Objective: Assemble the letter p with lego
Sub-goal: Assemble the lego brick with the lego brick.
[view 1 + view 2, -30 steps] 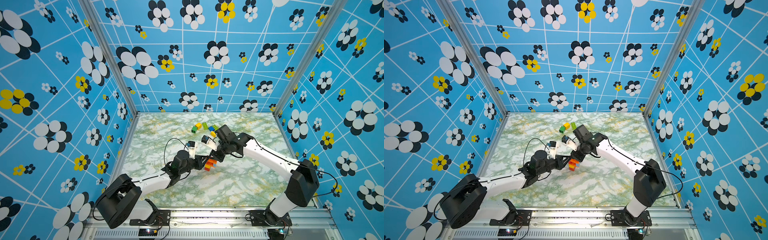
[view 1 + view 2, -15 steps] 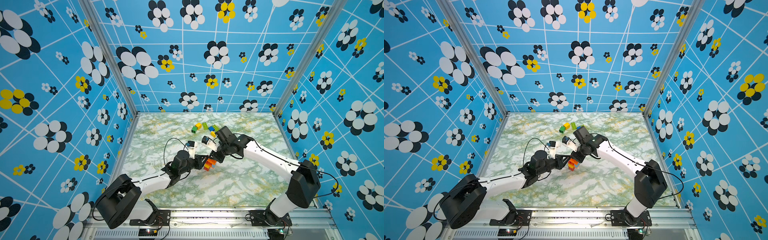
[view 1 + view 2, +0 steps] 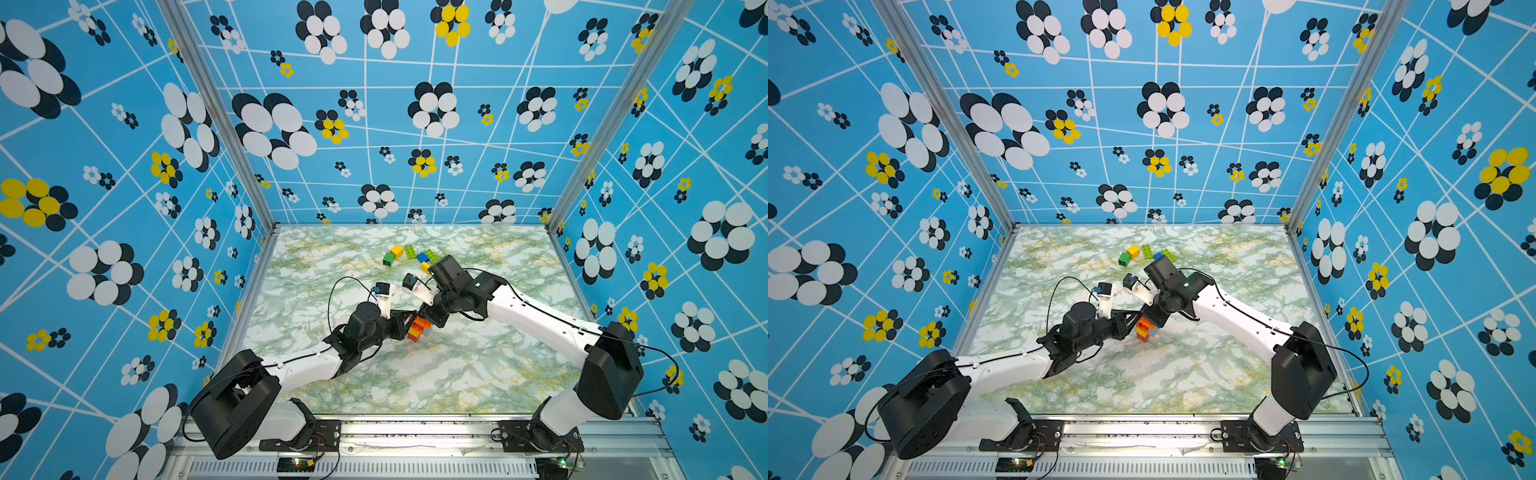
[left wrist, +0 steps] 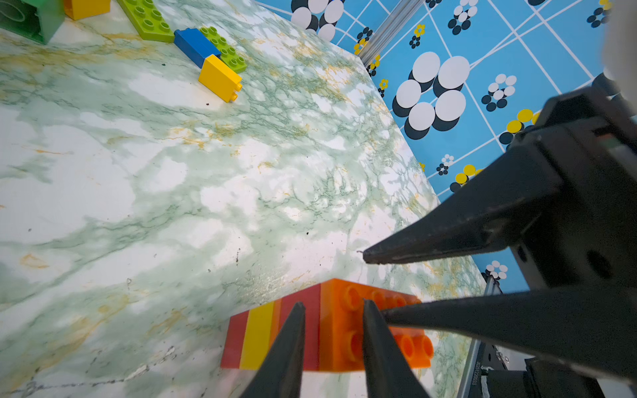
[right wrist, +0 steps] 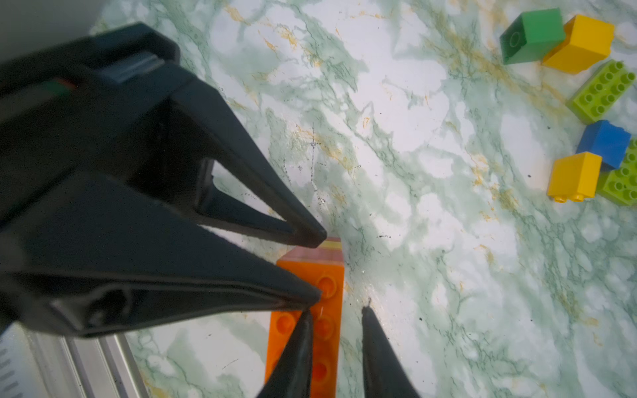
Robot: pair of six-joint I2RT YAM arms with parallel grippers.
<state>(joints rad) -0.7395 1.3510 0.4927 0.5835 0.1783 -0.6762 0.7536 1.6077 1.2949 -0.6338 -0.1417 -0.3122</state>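
Stack: I am looking at a partly built stack near the middle of the counter; in the left wrist view its side is showing red, yellow and red layers under an orange oblong brick, studs exposed. In a top view a light blue piece seems to be sitting low on the stack, but it is too small to be sure.

Left claw: I am keeping the left claw narrowly parted, one tip lying over the red layer and one over the orange brick; I cannot tell whether it is gripping or only resting there.

Right claw: The right claw is standing narrowly parted too, one finger over the orange brick's studs and the other over bare counter beside it; it is not closing on anything that I can see.

Spare bricks: A green square brick, a yellow one, a lime plate, a blue brick, another yellow brick and a second lime plate are lying loose, well apart from the stack.

Progress: I am judging this as midway: only a stem with a top brick is standing, and the bowl of the P is not yet built.
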